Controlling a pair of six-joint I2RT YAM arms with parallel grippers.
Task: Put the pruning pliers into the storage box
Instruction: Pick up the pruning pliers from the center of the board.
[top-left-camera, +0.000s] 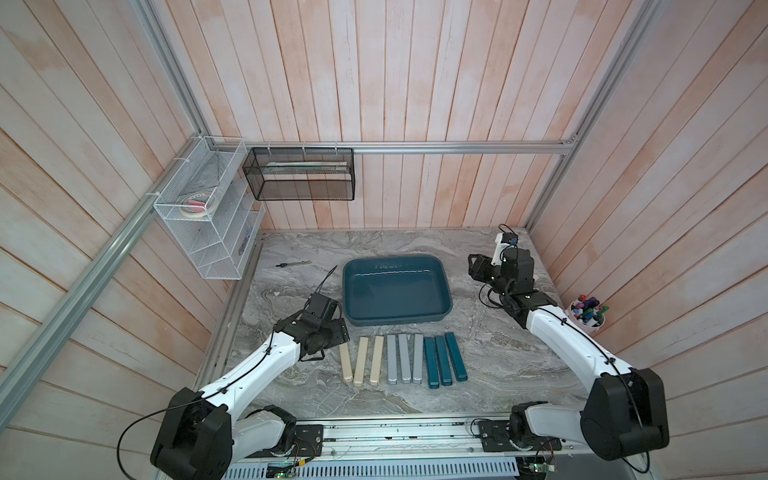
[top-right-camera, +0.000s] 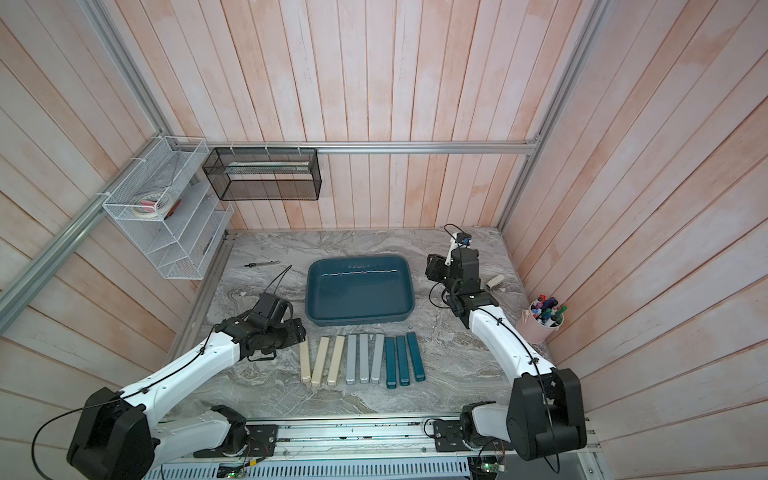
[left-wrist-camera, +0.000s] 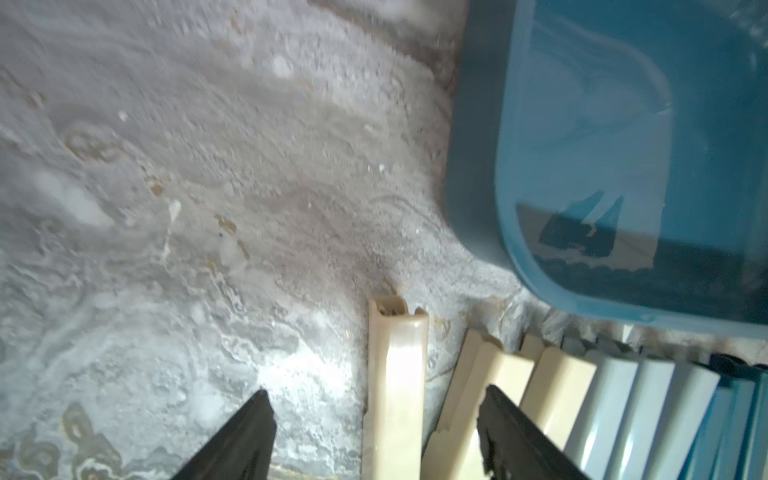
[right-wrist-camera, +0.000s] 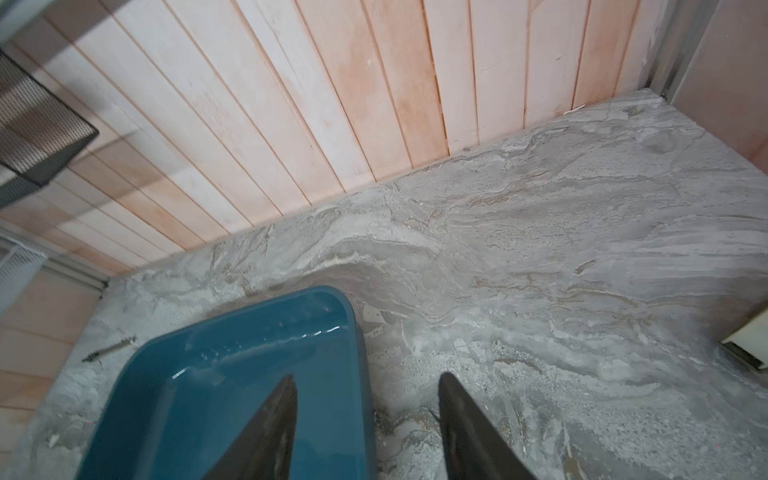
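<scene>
Left gripper (left-wrist-camera: 376, 388), jaws spread, straddles your leftmost beige bar (left-wrist-camera: 399, 353), which looks stiff, light, slick: pinch mid-length; right gripper (right-wrist-camera: 368, 375) likewise spread, empty.

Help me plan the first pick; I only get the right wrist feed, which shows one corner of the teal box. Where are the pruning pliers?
Observer: All nine pruning pliers lie in a row on the table, on the robot's side of the storage box.
Operator: Anything in the box beyond my corner?
Observer: Nothing. In both top views its whole floor is bare.
Operator: What is the left arm doing?
Observer: The left claw is open. It straddles the outermost beige bar at the row's left end without gripping it.
</scene>
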